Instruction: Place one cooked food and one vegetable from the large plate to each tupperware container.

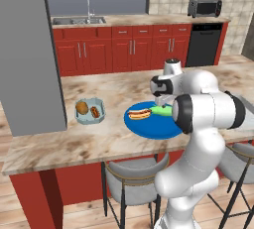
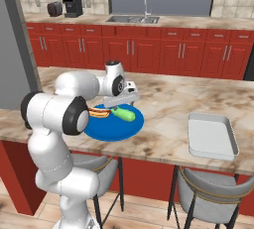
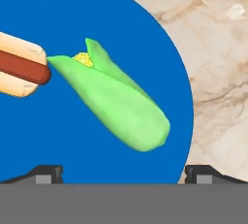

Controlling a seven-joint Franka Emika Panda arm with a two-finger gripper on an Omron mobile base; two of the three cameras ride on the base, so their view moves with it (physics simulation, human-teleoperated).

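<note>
Corn [image 3: 116,106], in its green husk, lies on the blue plate [image 3: 72,145] touching a hot dog [image 3: 19,70]; gripper [image 3: 123,173] jaws spread wide above it, empty; small tub [image 1: 90,111] holds two foods; large tray [image 2: 212,136] bare.

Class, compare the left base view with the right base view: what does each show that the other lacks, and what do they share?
Left base view alone: the small container holding two brownish foods, and a toaster oven. Right base view alone: the whole of the larger rectangular container, nothing in it, and a coffee machine. Both: the blue plate with a hot dog and corn.
</note>
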